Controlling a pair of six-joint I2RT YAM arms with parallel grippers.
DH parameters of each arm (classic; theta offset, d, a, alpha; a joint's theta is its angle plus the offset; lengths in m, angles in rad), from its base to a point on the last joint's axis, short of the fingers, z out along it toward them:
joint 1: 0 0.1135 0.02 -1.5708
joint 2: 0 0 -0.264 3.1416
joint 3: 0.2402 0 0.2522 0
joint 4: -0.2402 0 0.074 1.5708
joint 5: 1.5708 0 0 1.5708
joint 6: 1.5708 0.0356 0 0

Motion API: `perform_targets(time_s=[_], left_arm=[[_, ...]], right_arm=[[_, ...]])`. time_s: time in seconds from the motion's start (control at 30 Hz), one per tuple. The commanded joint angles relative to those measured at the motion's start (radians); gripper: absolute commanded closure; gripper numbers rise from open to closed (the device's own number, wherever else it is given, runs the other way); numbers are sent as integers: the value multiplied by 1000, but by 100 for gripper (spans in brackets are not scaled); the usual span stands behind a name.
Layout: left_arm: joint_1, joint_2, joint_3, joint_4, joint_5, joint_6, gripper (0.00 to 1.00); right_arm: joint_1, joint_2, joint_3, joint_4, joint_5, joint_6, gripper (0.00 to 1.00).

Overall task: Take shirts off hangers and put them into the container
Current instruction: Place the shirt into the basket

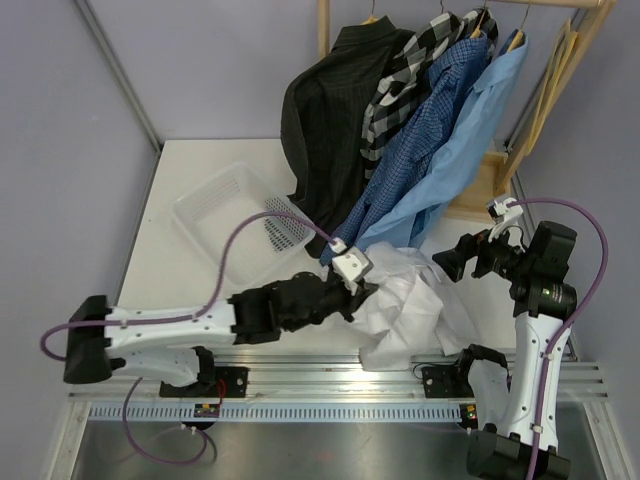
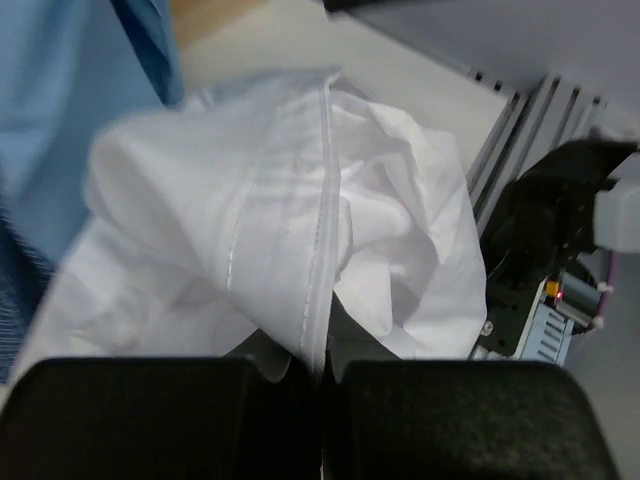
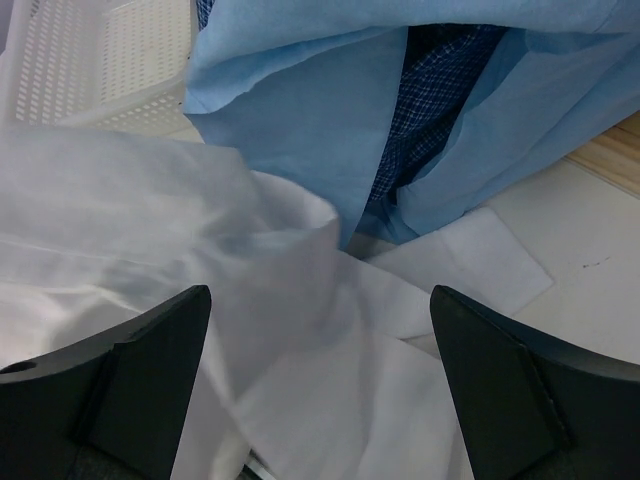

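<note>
We find the left gripper [image 2: 322,372] clamped on a seamed edge of the white shirt [image 1: 412,305], which lies crumpled on the table [image 1: 190,165] at its near edge. The basket [image 1: 197,203] stands well apart, to the left of and beyond that gripper, so we judge that the carry must run leftward and away from the near edge. The right gripper [image 1: 458,258] hovers spread and empty just right of the shirt, farther from the basket.

The left gripper [image 1: 367,291] was pinched tight on the white shirt [image 1: 405,305]. The right gripper [image 1: 452,261] hung wide open beside it.
</note>
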Motion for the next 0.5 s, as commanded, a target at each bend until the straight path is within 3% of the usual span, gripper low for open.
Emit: perform_targets(time_s=[0.0,0.2,0.47], left_arm=[[-1,-210,51,-105,-135,108,100],[16,-384,238,-250,-431,350,100],[145,-379,544,-186,-551,630,100]], right_arm=[[-7,-13,-6,43,8,9,1],[-9,-17,-6,44,5,12,1],[-10,-20,-7,46,13,12,1]])
